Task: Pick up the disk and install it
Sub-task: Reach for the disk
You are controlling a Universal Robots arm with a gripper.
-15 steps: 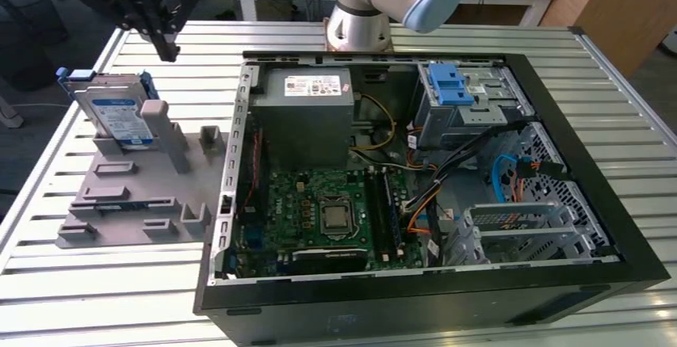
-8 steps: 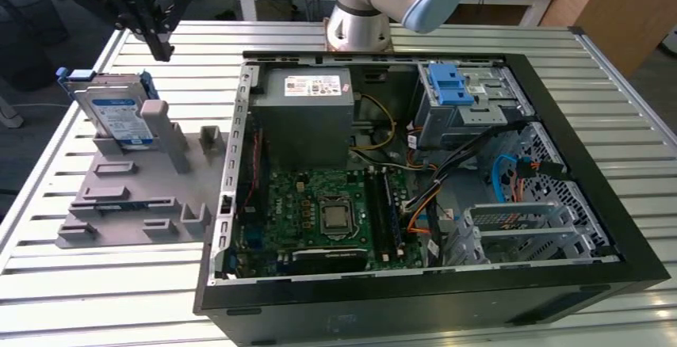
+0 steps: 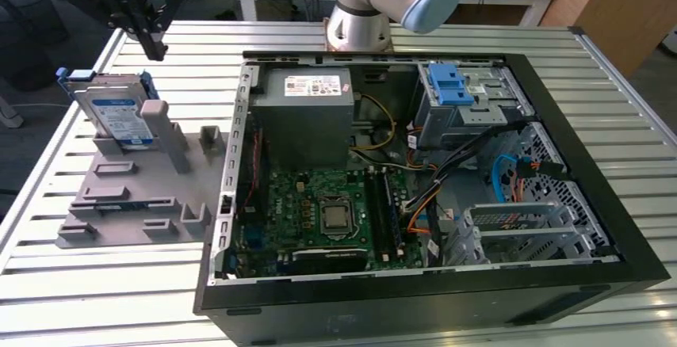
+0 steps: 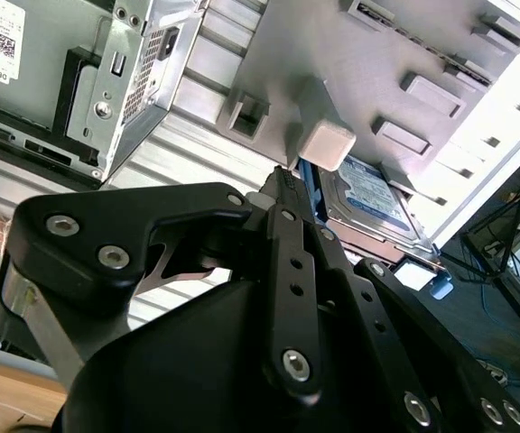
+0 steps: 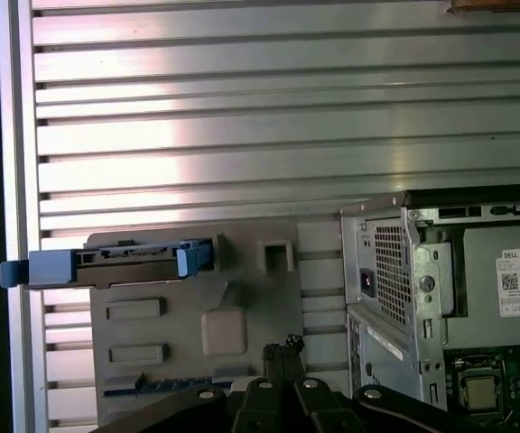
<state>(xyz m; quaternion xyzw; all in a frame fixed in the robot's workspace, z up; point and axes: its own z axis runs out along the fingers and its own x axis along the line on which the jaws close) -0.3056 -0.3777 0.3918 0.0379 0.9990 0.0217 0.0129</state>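
Exterior view above table (image 3: 116,284); both wrist views past gripper (image 4: 283,179) (image 5: 285,347) onto stand (image 4: 332,45) (image 5: 179,298)

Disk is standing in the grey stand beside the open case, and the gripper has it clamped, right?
Not clamped. In the exterior view the gripper hangs above the disk, apart from it and holding nothing. The disk does stand in the grey stand beside the open case.

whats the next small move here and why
Probably shift the gripper sideways until it sits over the disk: it hangs above the grey stand beside the disk, fingers shut and empty, and the disk stands upright in its slot, untouched.
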